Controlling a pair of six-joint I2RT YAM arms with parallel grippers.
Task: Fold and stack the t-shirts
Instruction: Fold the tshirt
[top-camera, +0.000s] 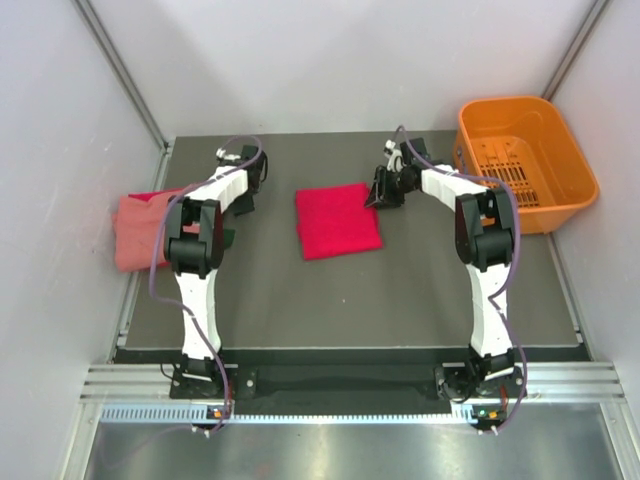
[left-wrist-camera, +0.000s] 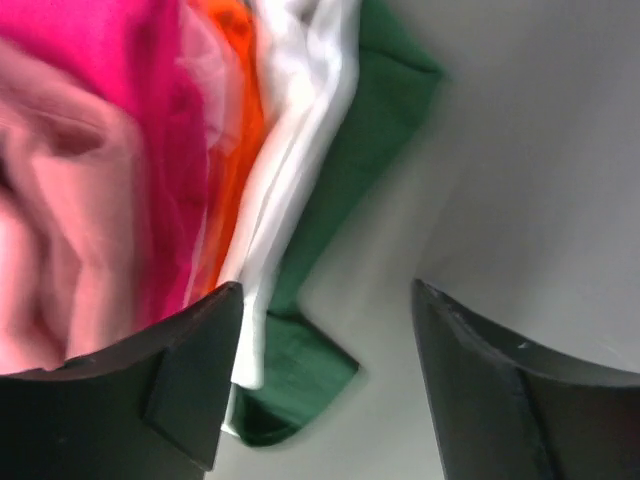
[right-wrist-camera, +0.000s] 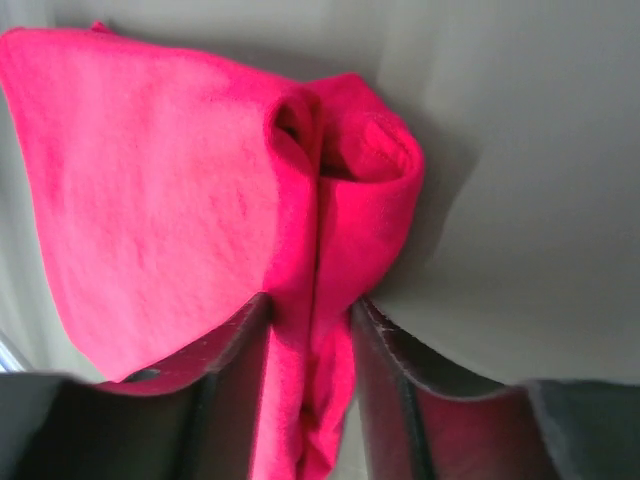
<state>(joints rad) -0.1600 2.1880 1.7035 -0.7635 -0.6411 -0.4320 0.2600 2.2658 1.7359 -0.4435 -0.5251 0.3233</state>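
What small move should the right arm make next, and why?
Probably lift the red shirt and carry it left to the pile: the right gripper is closing on its edge, and it lies folded, apart from the pile.

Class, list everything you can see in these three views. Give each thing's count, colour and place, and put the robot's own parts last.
red t-shirt: 1, crimson, folded, middle of the table
pink t-shirt: 1, salmon, in a pile at the table's left edge
pale t-shirt: 1, white, in that pile, between the pink and green cloth
green t-shirt: 1, dark green, at the pile's edge beside the pale one
basket: 1, orange, far right corner
table: 1, dark grey top
left arm: 1, white and black, base at near edge
right arm: 1, white and black, base at near edge
left claw: 1, black, open, at the pile's edge
right claw: 1, black, closing on the red t-shirt's right edge
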